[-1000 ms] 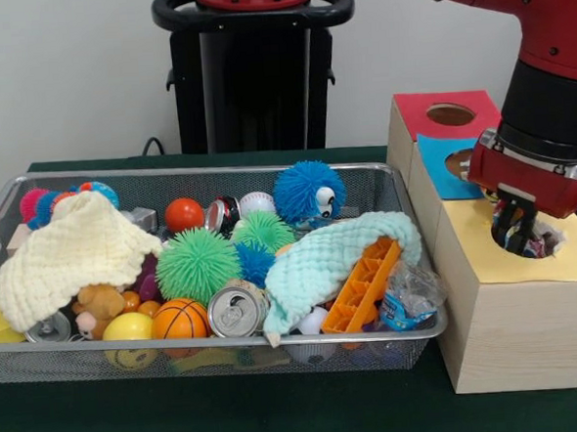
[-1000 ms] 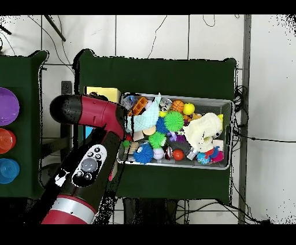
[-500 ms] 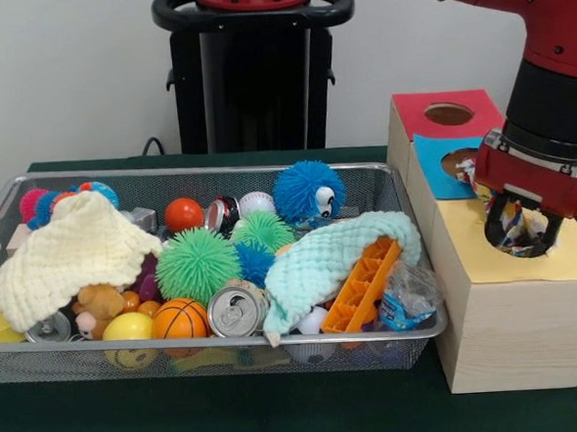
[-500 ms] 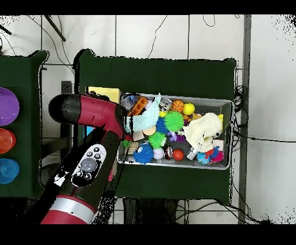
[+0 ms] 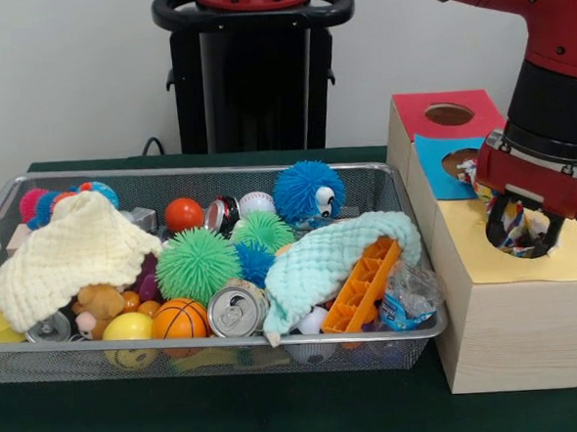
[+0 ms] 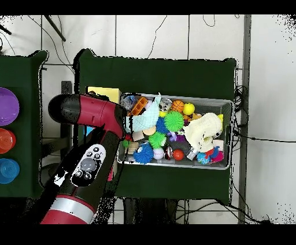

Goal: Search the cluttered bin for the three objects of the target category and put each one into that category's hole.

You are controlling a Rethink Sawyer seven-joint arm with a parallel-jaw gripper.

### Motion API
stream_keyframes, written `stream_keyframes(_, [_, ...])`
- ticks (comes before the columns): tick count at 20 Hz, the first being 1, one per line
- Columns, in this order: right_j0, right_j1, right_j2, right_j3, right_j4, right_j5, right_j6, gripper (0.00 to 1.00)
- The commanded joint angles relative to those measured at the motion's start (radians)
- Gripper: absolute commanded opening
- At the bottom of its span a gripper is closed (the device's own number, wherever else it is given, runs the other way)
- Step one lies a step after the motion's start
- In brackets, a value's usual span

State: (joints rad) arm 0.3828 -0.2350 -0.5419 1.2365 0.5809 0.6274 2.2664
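Note:
My gripper (image 5: 521, 229) hangs just over the round hole (image 5: 528, 248) in the yellow top of the wooden box (image 5: 506, 330), to the right of the wire bin (image 5: 198, 170). Its fingers (image 5: 494, 229) stand wide apart, so it is open. A crumpled white, red and blue wrapper (image 5: 512, 222) shows between them at the hole's mouth; I cannot tell whether it touches them. A crumpled clear-and-blue packet (image 5: 408, 297) lies in the bin's near right corner. In the overhead view the red arm (image 6: 95, 112) hides the gripper and the hole.
The box also has a red-topped hole (image 5: 449, 114) and a blue-topped hole (image 5: 457, 162) behind the yellow one. The bin holds a cream cloth (image 5: 70, 249), a mint cloth (image 5: 320, 258), an orange plastic piece (image 5: 363, 285), a can (image 5: 236, 310), spiky balls (image 5: 195, 264) and several small balls.
One second ago the gripper was at the same height, at the yellow hole, with its fingers closer together. It has since spread them; nothing has moved in the last half second.

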Motion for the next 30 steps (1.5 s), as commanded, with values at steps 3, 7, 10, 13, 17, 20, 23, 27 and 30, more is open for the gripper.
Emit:
stream_keyframes(3, [-0.041, 0.031, 0.091, 0.074, -0.004, 0.006, 0.199, 1.00])
stream_keyframes(7, [-0.038, 0.025, 0.081, 0.061, -0.008, 0.037, 0.201, 1.00])
stream_keyframes(10, [-0.041, 0.024, 0.074, 0.049, -0.017, 0.056, 0.190, 1.00])
stream_keyframes(13, [-0.037, 0.016, 0.074, 0.054, -0.019, 0.012, 0.181, 0.00])
stream_keyframes(17, [-0.030, 0.005, 0.032, 0.013, -0.041, 0.036, 0.173, 0.00])
stream_keyframes(20, [-0.042, -0.003, 0.013, -0.033, -0.045, 0.093, 0.167, 0.00])
stream_keyframes(23, [-0.060, -0.004, 0.009, -0.073, -0.048, 0.129, 0.150, 0.00])
stream_keyframes(27, [-0.078, 0.001, 0.009, -0.090, -0.054, 0.105, 0.129, 0.00])
stream_keyframes(30, [-0.089, -0.002, 0.026, -0.078, -0.055, 0.085, 0.117, 0.00])
